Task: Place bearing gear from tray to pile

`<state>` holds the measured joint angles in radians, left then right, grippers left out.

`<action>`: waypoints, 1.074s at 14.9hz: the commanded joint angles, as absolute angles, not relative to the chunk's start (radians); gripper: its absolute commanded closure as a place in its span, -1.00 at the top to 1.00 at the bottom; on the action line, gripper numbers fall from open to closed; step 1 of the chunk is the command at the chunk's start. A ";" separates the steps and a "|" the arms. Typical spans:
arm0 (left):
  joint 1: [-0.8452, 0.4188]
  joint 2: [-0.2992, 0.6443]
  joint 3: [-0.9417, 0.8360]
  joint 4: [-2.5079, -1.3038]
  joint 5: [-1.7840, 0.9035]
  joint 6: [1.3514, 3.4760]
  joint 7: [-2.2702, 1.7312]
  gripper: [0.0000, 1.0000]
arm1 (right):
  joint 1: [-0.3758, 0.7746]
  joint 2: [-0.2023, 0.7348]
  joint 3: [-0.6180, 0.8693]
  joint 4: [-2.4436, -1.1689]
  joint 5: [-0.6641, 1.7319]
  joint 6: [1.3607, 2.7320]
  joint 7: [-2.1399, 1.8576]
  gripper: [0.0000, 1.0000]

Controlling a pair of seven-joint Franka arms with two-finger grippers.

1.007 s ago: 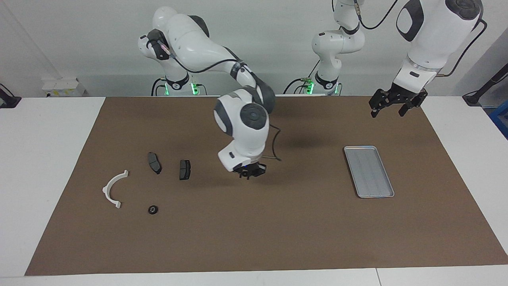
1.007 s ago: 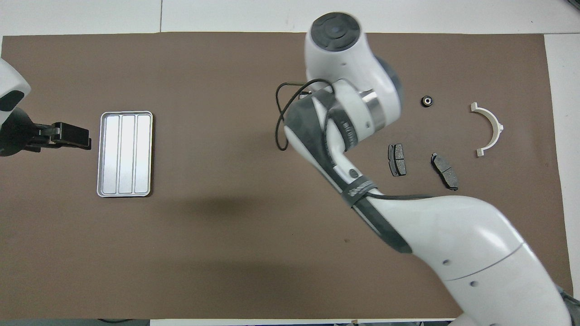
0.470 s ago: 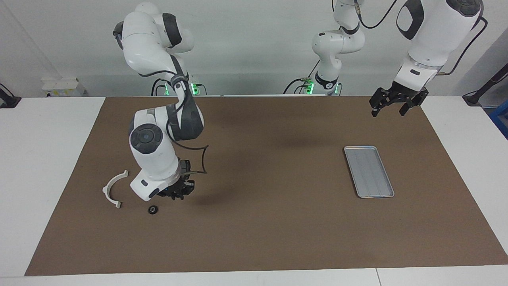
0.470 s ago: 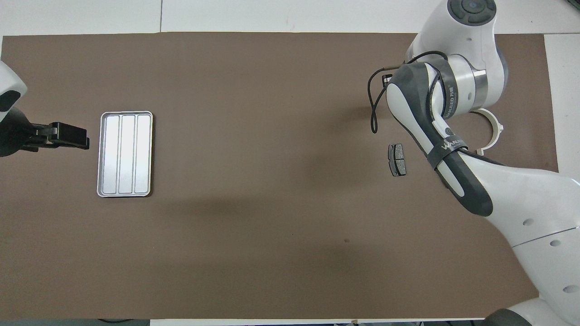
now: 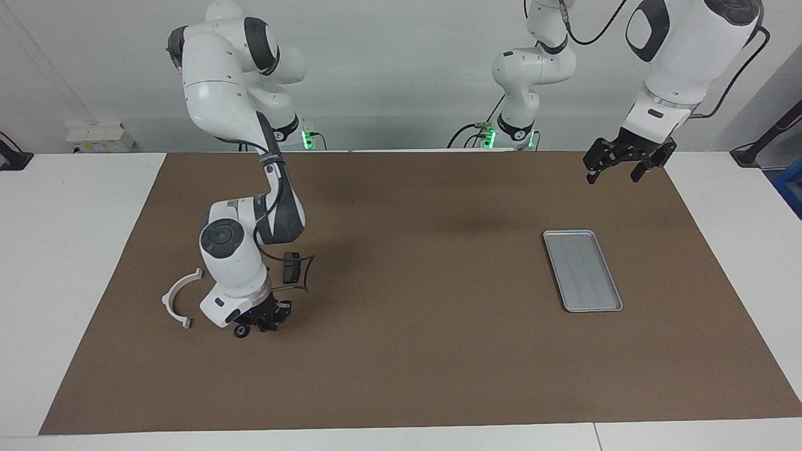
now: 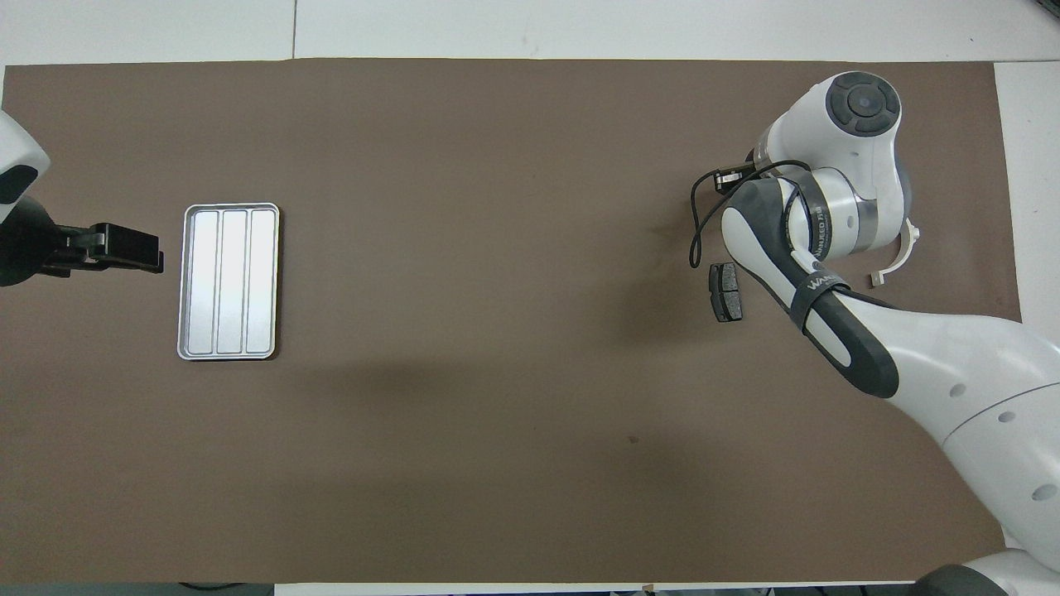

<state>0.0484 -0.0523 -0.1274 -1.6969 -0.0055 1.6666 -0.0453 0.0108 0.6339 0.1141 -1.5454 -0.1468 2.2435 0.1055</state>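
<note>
Placing step, late stage. The right gripper [image 5: 266,324], fingertips slightly apart, sits low over the brown mat beside the small black bearing gear [image 5: 240,331], which lies on the bench in the pile near the white bracket [image 5: 178,299] and one brake pad [image 5: 291,267]. Whether it touches the gear cannot be told. The tray [image 5: 583,270] is empty. The left gripper [image 5: 617,164] waits, spread, above the mat near the tray. Next: likely lifting clear. The arm hides the second pad.

Right arm: elbow raised, forearm bent steeply down, wrist low; right pincer [image 5: 266,322] nearly closed, close above the table. Left arm: waiting, held high; left pincer [image 5: 620,168] spread open, pointing downward.
</note>
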 commanded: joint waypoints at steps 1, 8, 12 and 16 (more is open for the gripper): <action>0.058 -0.074 -0.133 -1.710 -0.006 1.664 -0.034 1.00 | 0.002 0.627 0.132 -1.589 -0.163 2.276 0.109 -1.00; 0.058 -0.075 -0.133 -1.710 -0.006 1.664 -0.034 1.00 | 0.008 0.604 0.130 -1.583 -0.164 2.218 0.115 1.00; 0.058 -0.075 -0.133 -1.710 -0.006 1.664 -0.034 1.00 | 0.002 0.569 0.132 -1.578 -0.164 2.200 0.109 1.00; 0.058 -0.075 -0.133 -1.710 -0.006 1.664 -0.034 1.00 | -0.005 0.546 0.132 -1.578 -0.163 2.197 0.106 1.00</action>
<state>0.0484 -0.0524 -0.1279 -1.6969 -0.0055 1.6666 -0.0453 0.0118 0.5772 0.1186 -1.5528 -0.1476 2.2063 0.1063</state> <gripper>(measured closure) 0.000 0.000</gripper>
